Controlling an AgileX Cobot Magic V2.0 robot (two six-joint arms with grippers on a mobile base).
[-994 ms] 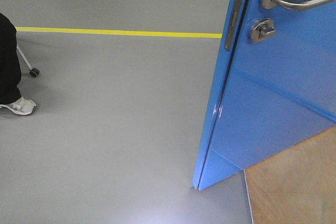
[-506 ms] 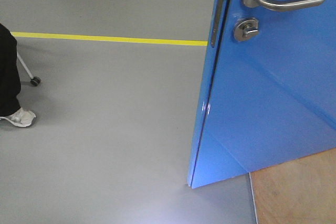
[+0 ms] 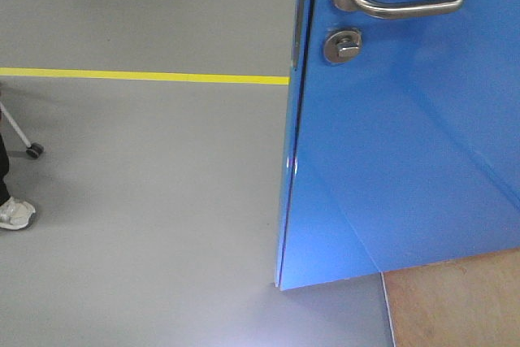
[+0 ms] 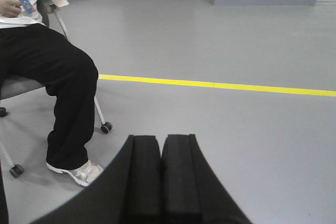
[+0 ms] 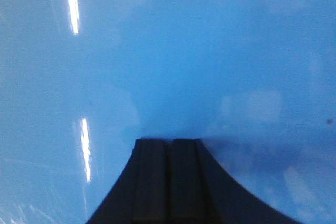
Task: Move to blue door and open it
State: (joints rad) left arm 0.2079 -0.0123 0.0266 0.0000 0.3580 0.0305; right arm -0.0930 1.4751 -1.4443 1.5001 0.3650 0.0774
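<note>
Both claws closed, empty — right claw (image 5: 169, 145) faces blue door (image 3: 406, 160); left claw (image 4: 161, 142) faces seated person (image 4: 58, 72).

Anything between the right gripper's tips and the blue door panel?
Nothing: in the right wrist view the shut right gripper points at the blue door, only glossy panel ahead; contact unclear.
</note>
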